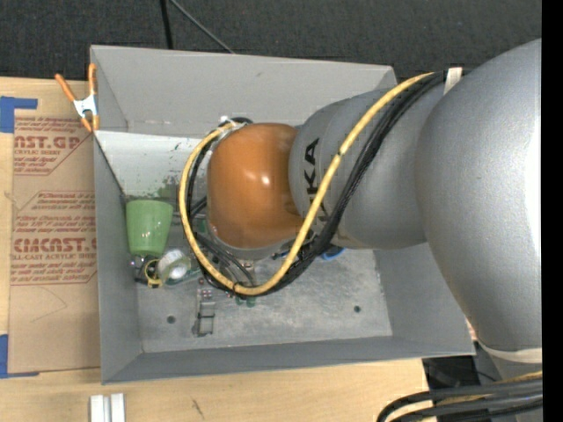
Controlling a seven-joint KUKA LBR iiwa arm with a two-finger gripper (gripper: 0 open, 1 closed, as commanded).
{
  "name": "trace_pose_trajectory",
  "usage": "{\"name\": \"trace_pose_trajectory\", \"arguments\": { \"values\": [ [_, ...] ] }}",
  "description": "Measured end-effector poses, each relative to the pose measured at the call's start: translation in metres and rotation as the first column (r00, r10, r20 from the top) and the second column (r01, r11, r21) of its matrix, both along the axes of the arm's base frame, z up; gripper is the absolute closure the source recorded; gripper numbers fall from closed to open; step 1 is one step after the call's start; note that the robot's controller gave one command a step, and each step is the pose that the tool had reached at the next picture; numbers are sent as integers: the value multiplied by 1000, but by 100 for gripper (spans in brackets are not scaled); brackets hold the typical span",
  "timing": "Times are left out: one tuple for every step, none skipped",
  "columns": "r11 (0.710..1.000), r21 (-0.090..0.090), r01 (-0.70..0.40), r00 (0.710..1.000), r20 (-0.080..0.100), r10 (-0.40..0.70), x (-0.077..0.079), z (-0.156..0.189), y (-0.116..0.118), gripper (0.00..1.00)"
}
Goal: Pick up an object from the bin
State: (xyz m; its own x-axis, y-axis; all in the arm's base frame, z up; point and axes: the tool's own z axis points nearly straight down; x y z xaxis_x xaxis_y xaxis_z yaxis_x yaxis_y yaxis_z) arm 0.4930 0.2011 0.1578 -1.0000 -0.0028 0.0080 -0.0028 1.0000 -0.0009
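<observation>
Slowly go down, minding the green cup [148, 225] just left of the orange cover [251, 183] and the small grey piece [204, 313] below it. Cannot tell gripper open or closed, hidden beneath; check before squeezing.

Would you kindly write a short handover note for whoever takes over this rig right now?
Claw: over the middle of the bin, under the arm's orange cover; open or shut cannot be told.
Things: green cup by the left wall, small clear piece just below it, dark clip nearer the front wall.
Done: nothing seen lifted.
Left: grasp one thing and lift it out.
</observation>
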Motion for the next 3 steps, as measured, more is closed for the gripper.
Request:
{"name": "trace_pose_trajectory", "arguments": {
  "values": [
    [994, 2, -110, 994, 11, 110, 26, 8, 34, 0],
    [998, -3, -66, 998, 6, 66, 100, -93, -5, 0],
    [933, -6, -360, 933, 7, 360, 81, -77, 18, 0]
  ]
}}
